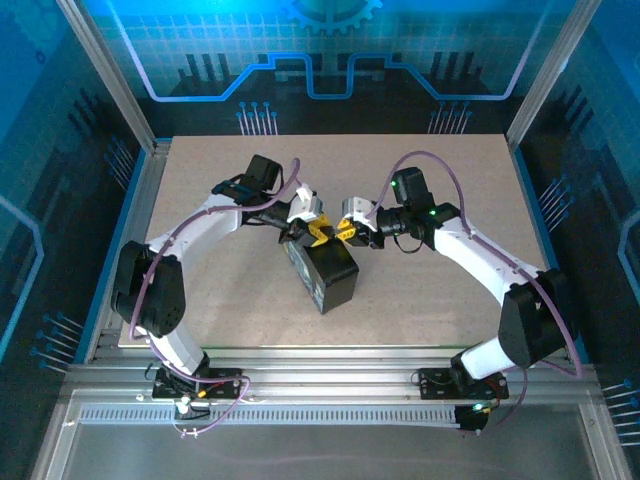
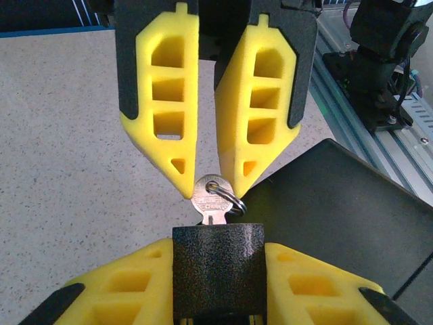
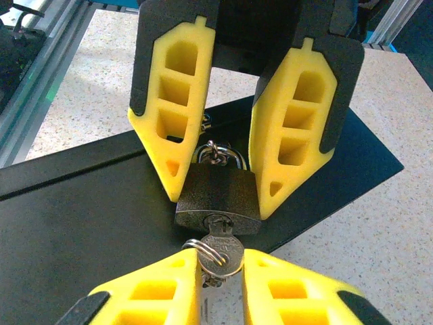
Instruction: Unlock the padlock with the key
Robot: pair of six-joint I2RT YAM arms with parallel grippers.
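Left gripper point(image 2: 218, 249): clenched on the padlock point(image 3: 218, 196), my pads flat against its two narrow sides, keyhole end turned toward my other hand
Right gripper point(image 3: 220, 261): pinched on the key point(image 2: 212, 198), one tip on each side of its flat head
Padlock place: held up off the table point(image 2: 67, 135), between my two grippers and over one end of the box point(image 3: 81, 223); I cannot tell whether it touches the lid
Key place: blade in the keyhole, with the head and its ring point(image 3: 201, 249) left showing
Shackle point(image 3: 220, 152): down in the body, not yet sprung
Step, as I judge it: the turn comes next
How the padlock should handle: small, solid and stiff, likely heavy for its size; the crinkled dark finish should give my pads bite
How the key should handle: thin, smooth metal that may slip or swivel in soft pads, and the blade may bind if I twist off its axis
Where to hold: the body by its narrow sides, clear of the shackle so it can pop; the key by the flat of its head, never the loose ring
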